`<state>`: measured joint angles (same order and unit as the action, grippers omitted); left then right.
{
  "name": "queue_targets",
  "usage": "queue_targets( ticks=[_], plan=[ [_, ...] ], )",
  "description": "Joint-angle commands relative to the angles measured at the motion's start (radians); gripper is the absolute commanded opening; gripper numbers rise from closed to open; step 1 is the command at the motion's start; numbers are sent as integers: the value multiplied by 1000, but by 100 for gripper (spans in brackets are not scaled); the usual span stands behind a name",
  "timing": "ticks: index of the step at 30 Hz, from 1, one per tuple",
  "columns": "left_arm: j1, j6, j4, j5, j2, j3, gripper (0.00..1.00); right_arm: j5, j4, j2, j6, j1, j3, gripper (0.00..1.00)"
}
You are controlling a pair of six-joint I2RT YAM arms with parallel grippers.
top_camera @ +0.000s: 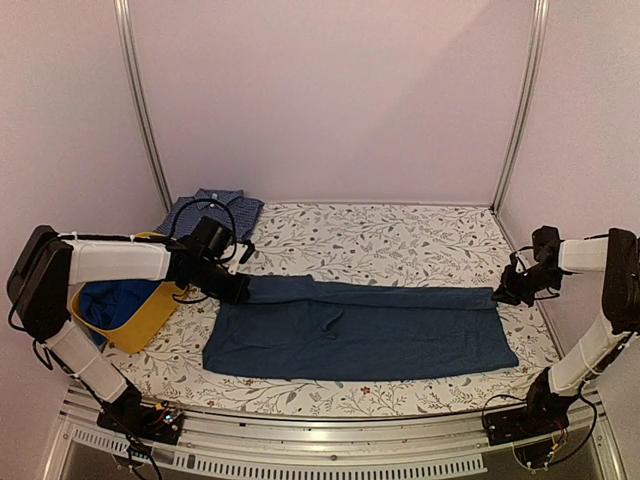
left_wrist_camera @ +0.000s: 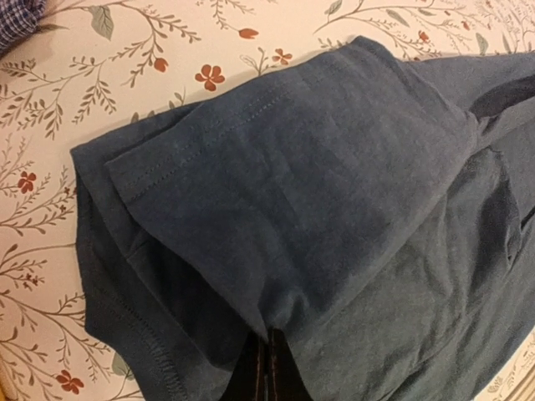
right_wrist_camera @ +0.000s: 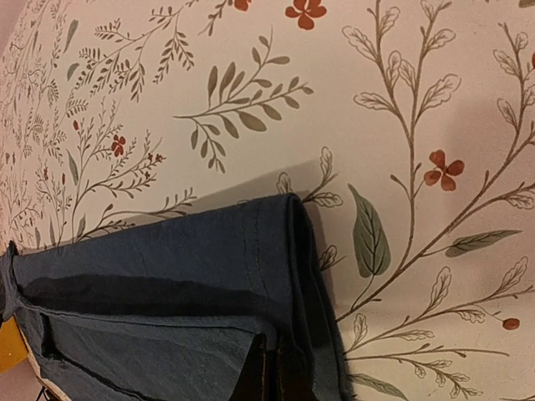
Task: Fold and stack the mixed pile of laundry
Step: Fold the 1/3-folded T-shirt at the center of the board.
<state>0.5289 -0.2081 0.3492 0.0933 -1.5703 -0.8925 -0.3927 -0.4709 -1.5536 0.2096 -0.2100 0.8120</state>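
A large dark navy-teal garment point(top_camera: 360, 330) lies spread across the flowered table. My left gripper point(top_camera: 238, 290) is shut on its upper left corner, at the sleeve point(left_wrist_camera: 276, 209), the fingers pinched together under the cloth. My right gripper point(top_camera: 505, 293) is shut on its upper right corner, at the hemmed edge point(right_wrist_camera: 276, 276). A fine-checked blue shirt point(top_camera: 212, 210) lies at the back left; a corner of it shows in the left wrist view point(left_wrist_camera: 18, 18). A royal-blue piece point(top_camera: 115, 303) sits inside the yellow tub point(top_camera: 150, 318).
The yellow tub stands at the table's left edge under my left arm. Metal frame posts point(top_camera: 140, 100) rise at the back corners. The flowered cloth point(top_camera: 380, 240) covers the table behind the garment.
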Motion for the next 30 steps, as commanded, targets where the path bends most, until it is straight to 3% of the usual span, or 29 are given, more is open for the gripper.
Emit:
queue_targets(
  ticks=[1, 7, 17, 30],
  plan=[
    [16, -7, -28, -12, -7, -11, 0, 16, 13, -4, 19, -2, 12, 0],
    [16, 19, 11, -35, -2, -55, 0, 23, -16, 10, 10, -3, 55, 0],
    [26, 5, -3, -7, 1, 3, 0, 40, 2, -37, 7, -3, 32, 0],
    [29, 8, 93, -54, 59, -88, 0, 54, -57, 10, -25, -8, 140, 0]
  ],
)
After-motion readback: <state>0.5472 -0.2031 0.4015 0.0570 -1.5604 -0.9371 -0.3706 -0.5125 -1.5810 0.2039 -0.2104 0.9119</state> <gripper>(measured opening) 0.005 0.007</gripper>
